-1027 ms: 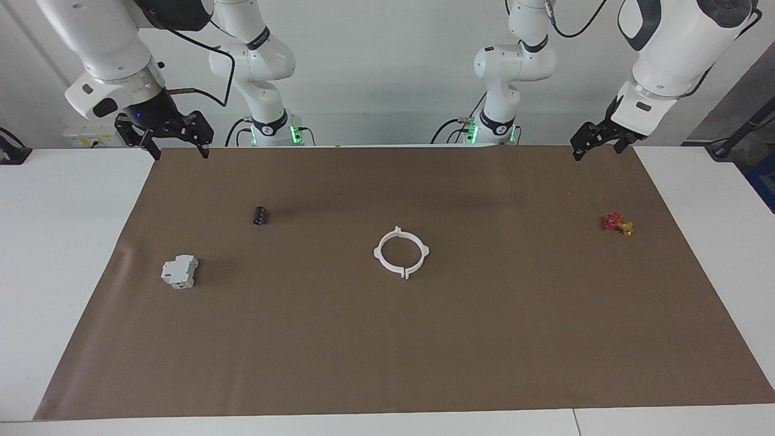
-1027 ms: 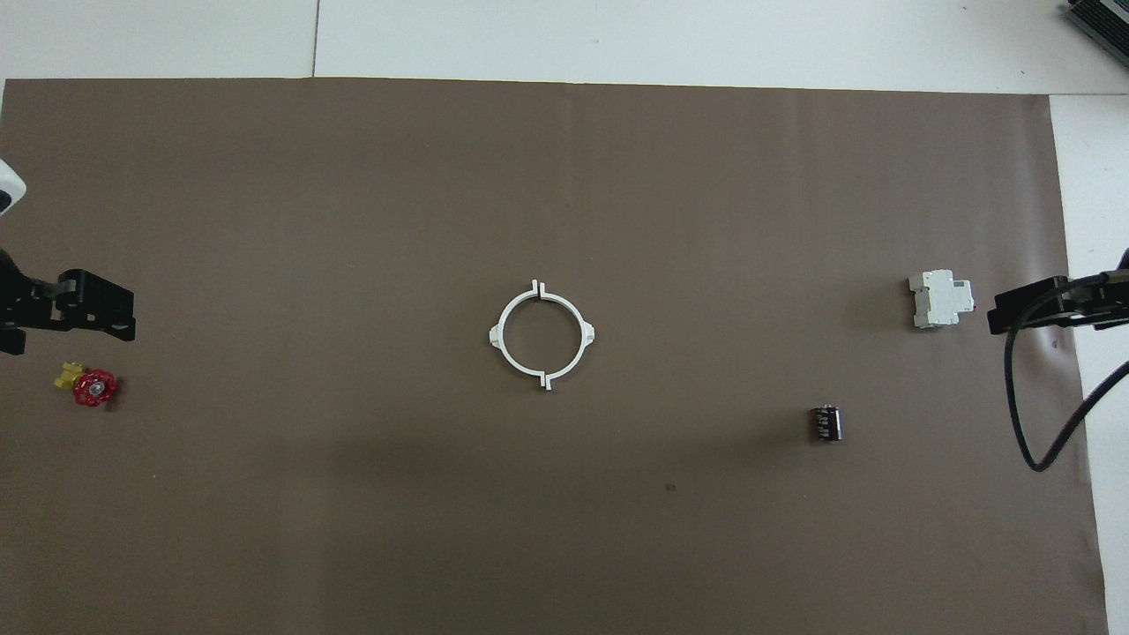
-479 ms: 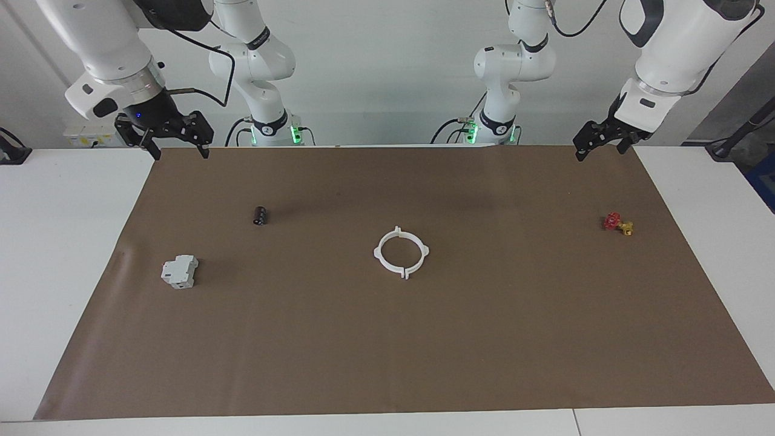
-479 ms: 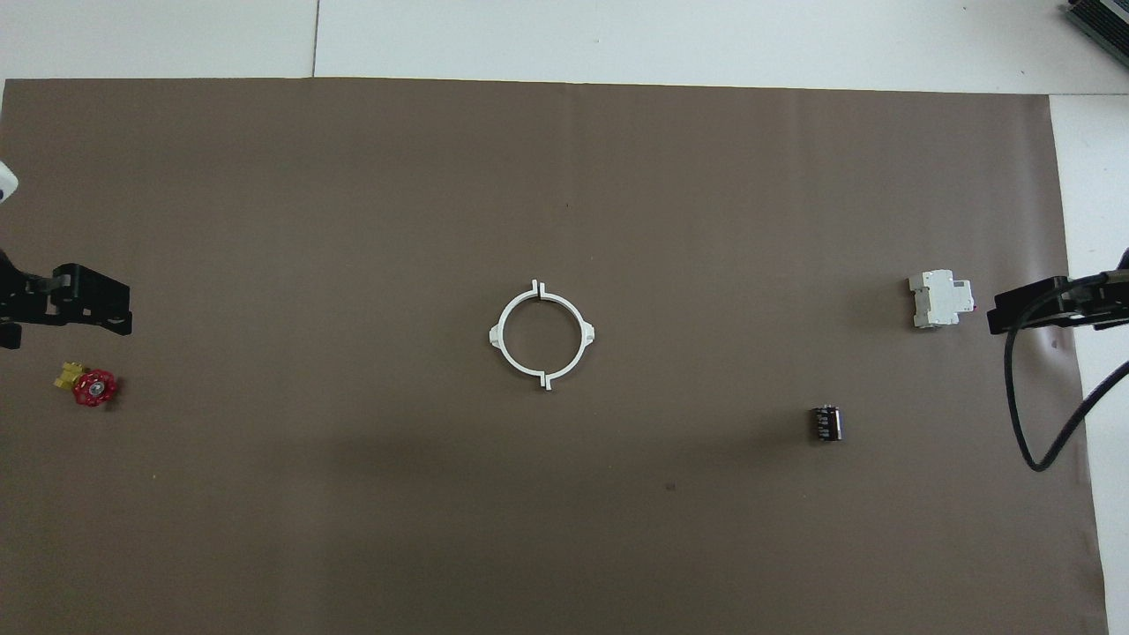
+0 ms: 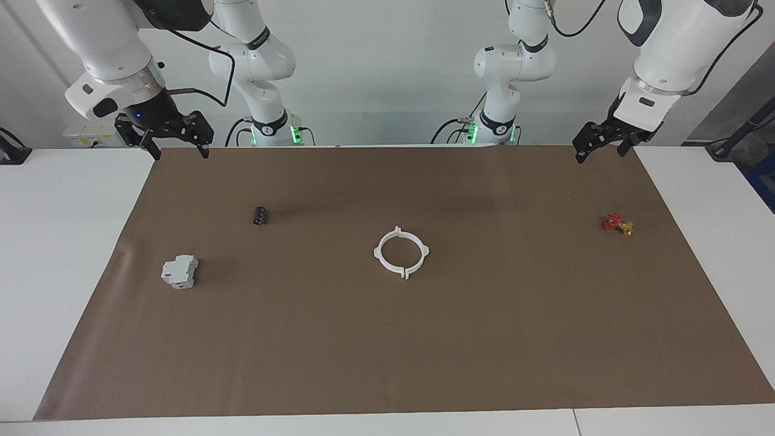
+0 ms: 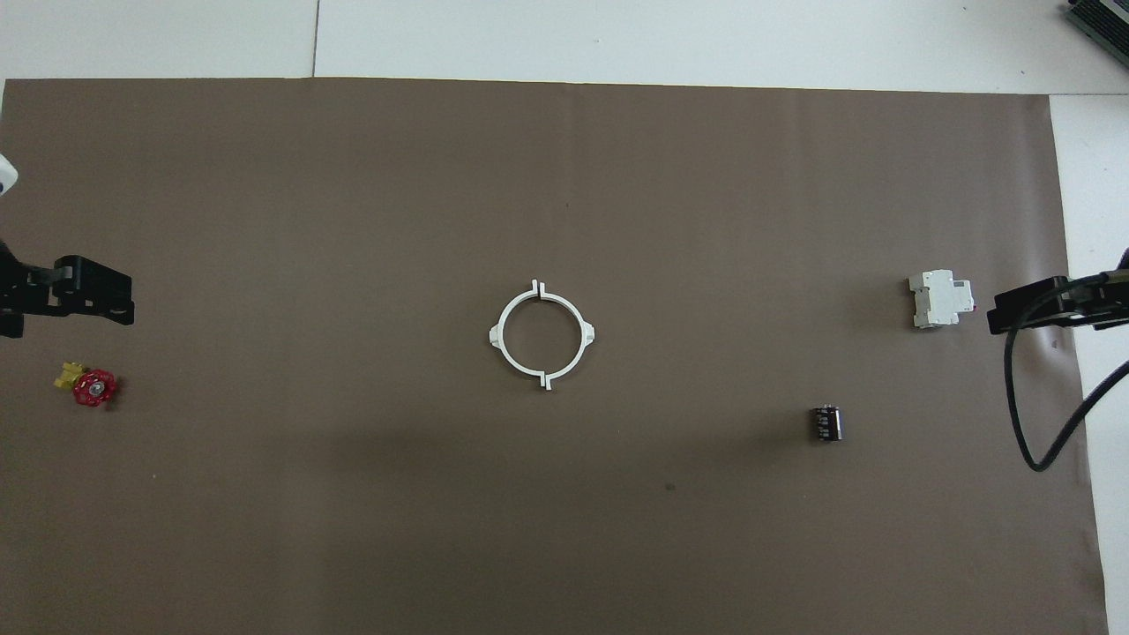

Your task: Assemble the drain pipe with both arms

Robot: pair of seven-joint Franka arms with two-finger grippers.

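The drain pipe is lying as one flat white ring in the middle of the brown mat; the left gripper and right gripper are hanging over the mat's left and right sides, fingers spread wide, holding nothing

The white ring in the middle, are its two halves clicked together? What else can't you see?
- The white ring: too small in both views to tell whether the halves are locked.
- Left gripper: overhead view's edge cuts it off.
- Right gripper: overhead view's edge and its cable hide most of it.
- Black cylinder: markings too small.
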